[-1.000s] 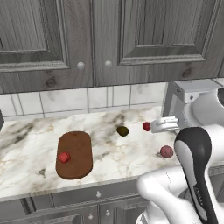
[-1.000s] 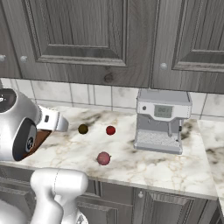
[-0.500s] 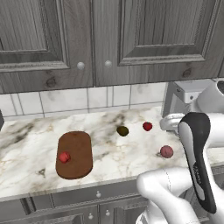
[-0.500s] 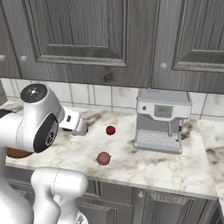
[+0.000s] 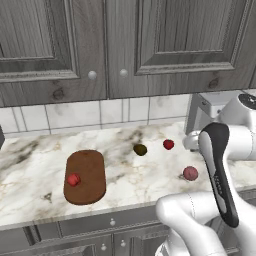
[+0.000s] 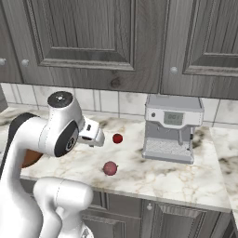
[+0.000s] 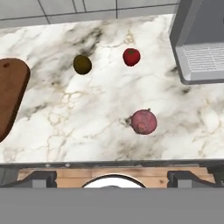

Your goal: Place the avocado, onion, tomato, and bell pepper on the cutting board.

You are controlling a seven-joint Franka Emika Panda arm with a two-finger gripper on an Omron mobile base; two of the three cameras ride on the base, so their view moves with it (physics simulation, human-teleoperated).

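Note:
The dark wooden cutting board (image 5: 88, 186) lies at the counter's left, and its end shows in the hand view (image 7: 9, 94). The blocky red bell pepper (image 5: 74, 179) rests on it. The olive-brown avocado (image 5: 140, 149) (image 7: 82, 64) sits on the marble mid-counter, with the round red tomato (image 5: 168, 144) (image 6: 117, 138) (image 7: 131, 57) to its right. The pink-purple onion (image 5: 190, 173) (image 6: 110, 168) (image 7: 144, 121) lies nearer the front edge. My gripper (image 7: 113, 178) hangs open high above the counter's front edge, near the onion, holding nothing.
A grey coffee machine (image 6: 172, 128) (image 7: 201, 41) stands on the counter right of the tomato. Grey cabinets (image 5: 125, 45) hang over the tiled back wall. My own white arm (image 5: 220, 175) blocks the lower right of the left base view.
The arm has swung and the hand has shifted right, from over the avocado toward the onion side. The vegetables and the board have stayed put. The jaws stayed open.

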